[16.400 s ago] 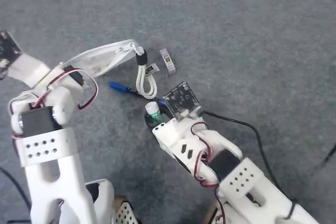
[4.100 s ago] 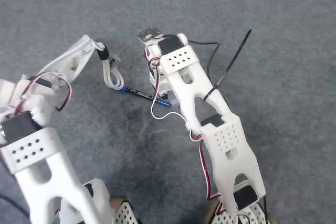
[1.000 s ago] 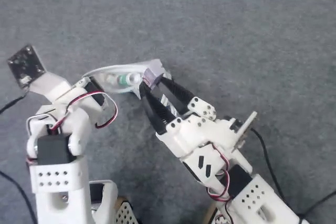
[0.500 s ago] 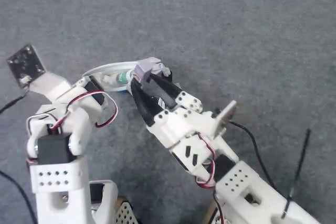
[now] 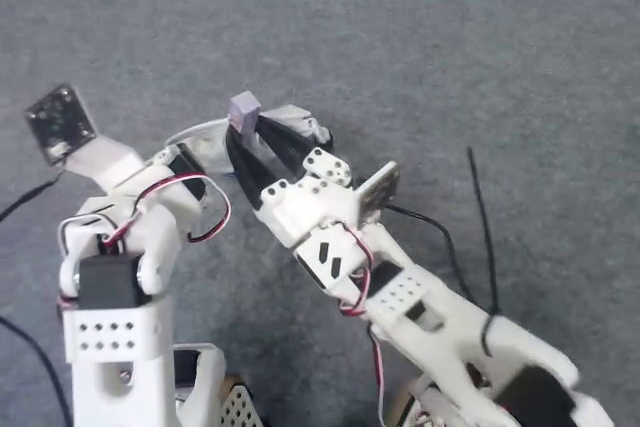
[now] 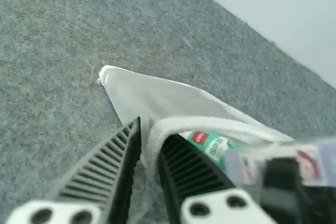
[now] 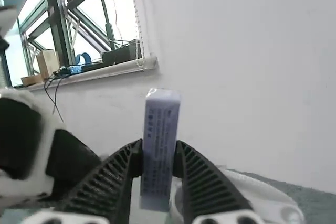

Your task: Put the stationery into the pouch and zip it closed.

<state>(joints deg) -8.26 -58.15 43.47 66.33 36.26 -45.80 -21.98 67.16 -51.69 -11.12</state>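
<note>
Our right pincer is clamped on a small pale-lavender rectangular eraser block, which stands upright between the black ribbed jaws. From the high view we see that eraser block raised just over the open mouth of the white fabric pouch, which lies on the grey felt table cover between the two arms. Our left pincer pinches the pouch's near rim, its jaws drawn almost together with only the white edge between them. Through the opening we make out a white glue stick with a green label lying inside the pouch. We cannot tell whether the eraser block touches the pouch.
</note>
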